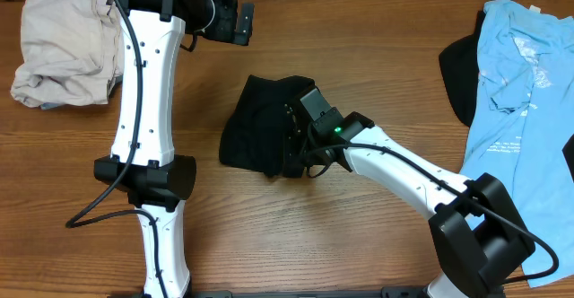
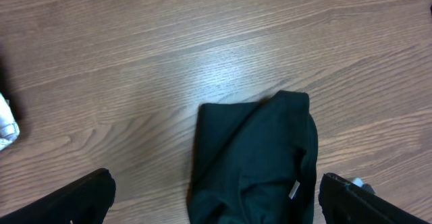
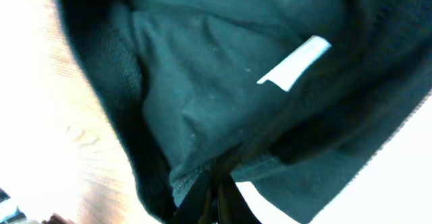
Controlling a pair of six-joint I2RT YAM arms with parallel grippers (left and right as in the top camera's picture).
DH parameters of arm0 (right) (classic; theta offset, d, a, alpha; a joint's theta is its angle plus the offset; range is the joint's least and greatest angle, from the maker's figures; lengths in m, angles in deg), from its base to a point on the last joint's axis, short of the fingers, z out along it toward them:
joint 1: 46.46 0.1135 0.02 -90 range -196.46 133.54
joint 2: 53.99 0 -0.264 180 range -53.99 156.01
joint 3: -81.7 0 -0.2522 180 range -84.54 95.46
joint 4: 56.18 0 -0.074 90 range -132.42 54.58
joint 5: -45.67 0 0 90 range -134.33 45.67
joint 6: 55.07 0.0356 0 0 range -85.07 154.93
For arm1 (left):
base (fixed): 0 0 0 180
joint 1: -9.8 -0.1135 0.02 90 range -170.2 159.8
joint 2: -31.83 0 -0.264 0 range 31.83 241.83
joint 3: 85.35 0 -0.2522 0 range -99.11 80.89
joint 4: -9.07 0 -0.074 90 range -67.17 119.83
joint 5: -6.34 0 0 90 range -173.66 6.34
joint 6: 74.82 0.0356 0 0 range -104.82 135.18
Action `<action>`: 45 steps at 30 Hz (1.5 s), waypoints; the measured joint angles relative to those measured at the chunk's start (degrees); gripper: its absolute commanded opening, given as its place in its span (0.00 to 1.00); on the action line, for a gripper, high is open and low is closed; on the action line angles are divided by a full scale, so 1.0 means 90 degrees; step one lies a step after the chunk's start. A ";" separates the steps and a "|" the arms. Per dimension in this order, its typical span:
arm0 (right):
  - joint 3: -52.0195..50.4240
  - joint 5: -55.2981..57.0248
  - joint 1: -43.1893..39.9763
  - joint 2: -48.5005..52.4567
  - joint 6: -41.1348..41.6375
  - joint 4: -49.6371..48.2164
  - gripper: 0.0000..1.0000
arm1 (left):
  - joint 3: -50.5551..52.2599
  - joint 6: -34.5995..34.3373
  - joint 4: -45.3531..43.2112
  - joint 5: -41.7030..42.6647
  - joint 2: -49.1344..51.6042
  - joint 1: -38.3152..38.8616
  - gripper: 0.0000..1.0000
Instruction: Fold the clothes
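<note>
Overhead, a brown wood-grain bench (image 1: 359,56) carries a crumpled plain black fabric T-shirt (image 1: 256,127) at centre, with the right tool (image 1: 291,145) at its edge. From the left wrist, the left tool (image 2: 216,183) hangs spread above it. From the right wrist, the right tool pinches a fold below the white neck label (image 3: 295,63). This looks like the opening grasp; letting go of the shirt probably comes next.

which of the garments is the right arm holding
The black T-shirt in the middle: the right arm's jaws are shut on its fabric. The cream garment and light-blue tee lie untouched at the sides.
</note>
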 measured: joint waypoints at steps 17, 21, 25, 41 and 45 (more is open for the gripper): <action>0.0007 -0.0056 -0.0624 -0.0041 -0.0350 0.2698 0.49 | 0.0002 0.0104 0.0262 -0.0019 0.0000 0.0000 1.00; 0.0282 -0.0015 -0.0641 -0.0041 -0.0534 0.2851 0.47 | 0.0002 0.0148 0.0248 -0.0107 0.0000 0.0000 1.00; 0.1158 0.0141 -0.0648 -0.0044 -0.0707 0.2708 0.42 | 0.0002 0.0197 0.0245 -0.0138 0.0000 0.0000 1.00; 0.1586 0.0447 -0.0595 0.0920 -0.0418 0.0644 0.35 | 0.0002 0.0221 0.0255 -0.0182 0.0000 0.0000 1.00; 0.1583 0.0743 -0.0595 0.1088 -0.0274 0.0602 0.35 | 0.0002 0.0221 0.0274 -0.0182 0.0000 0.0000 1.00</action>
